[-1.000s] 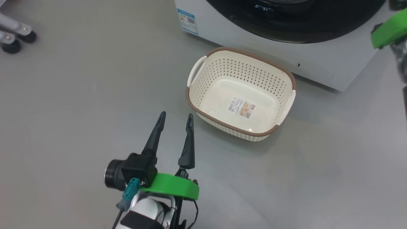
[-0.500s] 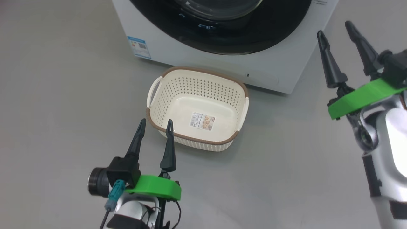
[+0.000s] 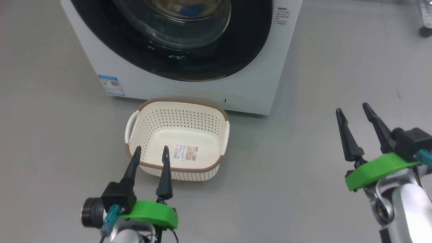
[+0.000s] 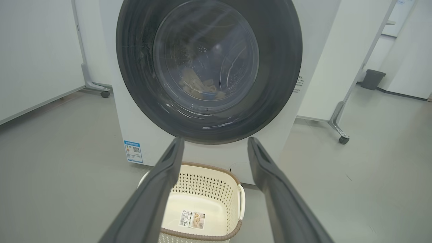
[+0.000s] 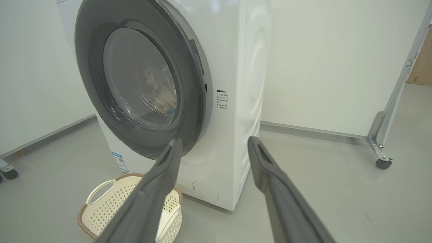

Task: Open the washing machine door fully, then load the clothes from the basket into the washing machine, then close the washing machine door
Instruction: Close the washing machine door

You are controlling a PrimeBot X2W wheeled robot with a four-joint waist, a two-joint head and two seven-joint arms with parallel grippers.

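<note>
The washing machine (image 3: 202, 91) stands white at the top of the head view. Its door (image 3: 249, 44), black-rimmed with a glass bowl, lies shut against the front. Through the glass I see the clothes (image 4: 199, 88), cream-yellow with a blue patch, lying in the drum. The basket (image 3: 179, 100) sits on the floor in front of the machine with nothing in it but its label. My left gripper (image 3: 151, 148) hovers open at the basket's near rim. My right gripper (image 3: 351, 108) is open over bare floor, right of the machine. The wrist views show both pairs of fingers spread, left gripper (image 4: 216, 140) and right gripper (image 5: 214, 140).
Smooth grey floor lies all around. White partition panels on wheeled feet (image 4: 339, 135) stand beside and behind the machine. A dark bin (image 4: 373, 78) sits far back on the right. A caster (image 3: 424, 31) shows at the head view's top right corner.
The head camera has swung, so machine and basket now sit further left and lower. My right arm came back from the machine's front and down to the lower right, fingers spread. The left gripper stays open.
</note>
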